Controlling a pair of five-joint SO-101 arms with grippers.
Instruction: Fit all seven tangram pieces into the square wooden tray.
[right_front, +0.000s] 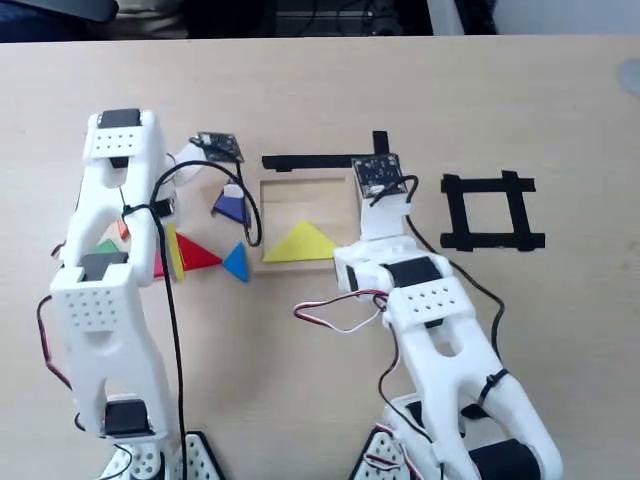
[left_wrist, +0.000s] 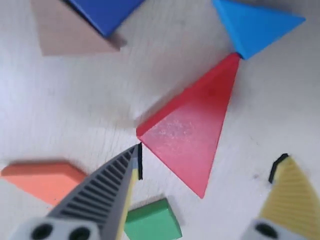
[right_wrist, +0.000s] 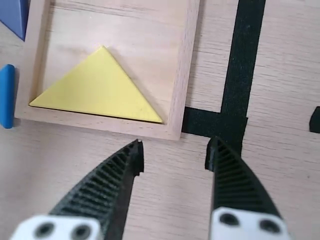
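My left gripper stands wide, straddling the red triangle at middle left of the high frame. My right gripper gapes over the table beside a corner of the tray, which sits at centre holding 1 yellow triangle.

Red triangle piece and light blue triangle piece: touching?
Touching. In the left wrist view the red triangle piece meets a corner of the light blue triangle piece with its tip, no gap between.

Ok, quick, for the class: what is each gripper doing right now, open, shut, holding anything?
Left gripper: open, straddling the red triangle, not gripping it.
Right gripper: open, empty, just outside the tray.
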